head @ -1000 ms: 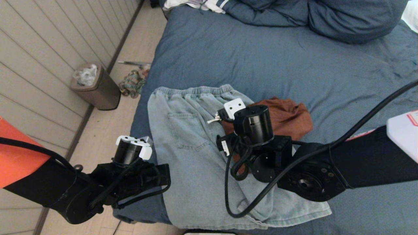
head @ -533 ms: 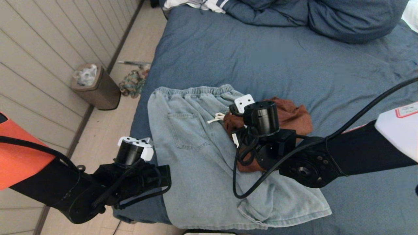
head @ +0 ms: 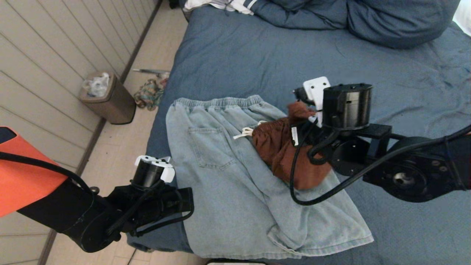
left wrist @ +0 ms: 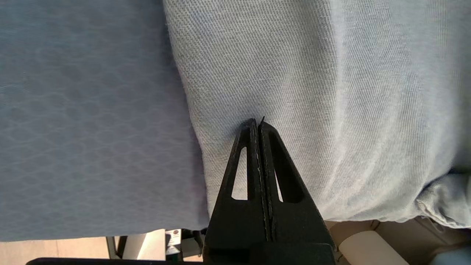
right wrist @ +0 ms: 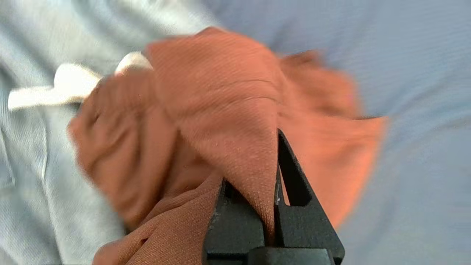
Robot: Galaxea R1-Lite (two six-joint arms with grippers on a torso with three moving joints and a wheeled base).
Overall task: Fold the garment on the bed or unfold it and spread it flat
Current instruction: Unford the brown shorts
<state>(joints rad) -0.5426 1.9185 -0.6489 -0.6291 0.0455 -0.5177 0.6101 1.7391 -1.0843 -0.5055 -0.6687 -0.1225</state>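
A rust-brown garment (head: 279,147) lies bunched on light denim shorts (head: 220,191) near the front left corner of the bed (head: 257,66). My right gripper (right wrist: 271,141) is shut on a fold of the rust garment (right wrist: 220,110) and holds that part raised, while the rest drapes onto the shorts. In the head view the right wrist (head: 346,106) hides those fingers. My left gripper (left wrist: 256,123) is shut, its tips over the denim shorts (left wrist: 312,92) close to their left edge, with nothing seen between the fingers. The left arm (head: 147,198) hangs at the bed's front left corner.
A white drawstring (head: 244,132) pokes out beside the rust garment. Blue pillows and bedding (head: 368,18) are heaped at the bed's head, with white striped clothes (head: 220,4) beside them. On the floor to the left stand a brown bin (head: 110,97) and some clutter (head: 149,94) by the panelled wall.
The right gripper went from open to shut on the rust garment, then rose and moved back and right, pulling the cloth up with it. The left arm has hardly moved.
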